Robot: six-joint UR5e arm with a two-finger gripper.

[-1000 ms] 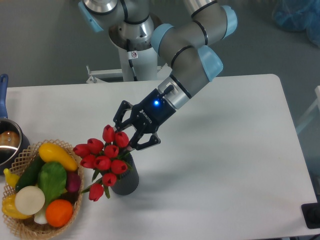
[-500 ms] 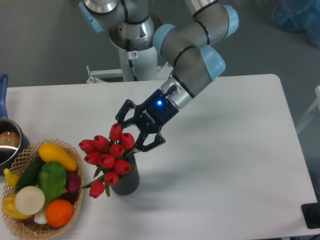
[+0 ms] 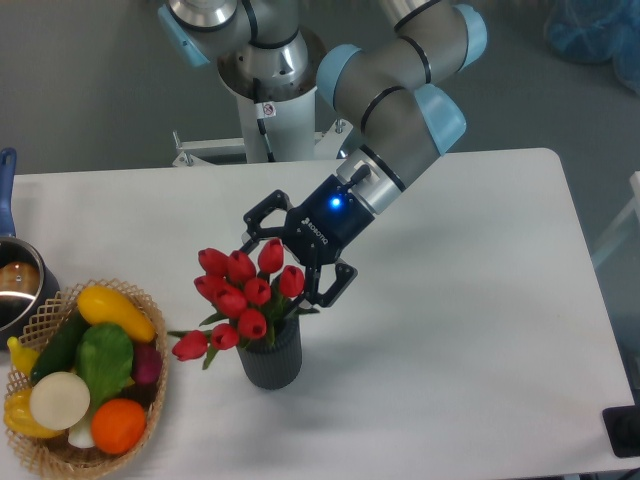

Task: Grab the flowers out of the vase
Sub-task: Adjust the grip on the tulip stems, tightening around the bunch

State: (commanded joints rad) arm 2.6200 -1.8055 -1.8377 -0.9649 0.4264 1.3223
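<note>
The bunch of red tulip buds with green leaves and stems [image 3: 243, 298] stands in the small dark grey ribbed cylindrical vase [image 3: 270, 362], which sits upright on the white surface [image 3: 470, 330] near its front edge. The buds fan out wider than the vase mouth, and one bud droops low to the left on a bent stem, clear of the rim. The black two-finger gripper [image 3: 300, 265] on the grey and light-blue arm is pushed into the upper right of the bunch, its jaws standing on either side of the topmost buds. They are wide open and not pinching the flowers, and the right fingertip shows beside the buds.

Judged from their look, the flowers are probably artificial: very light, with soft, springy heads and thin stems that bend rather than break. A hold on the buds alone would likely be poor, as they would squash and slip, or a few would come away while the rest stayed behind. The better place to take hold seems to be lower, where the stems gather into a neck just above the vase rim, closing across all of them at once. The vase is small and may be light as well, so it could lift or tip with the stems if they sit tightly; a straight upward pull would suit.

To the left, a woven wicker basket of vegetables and fruit [image 3: 40, 455] stands well apart from the vase.
</note>
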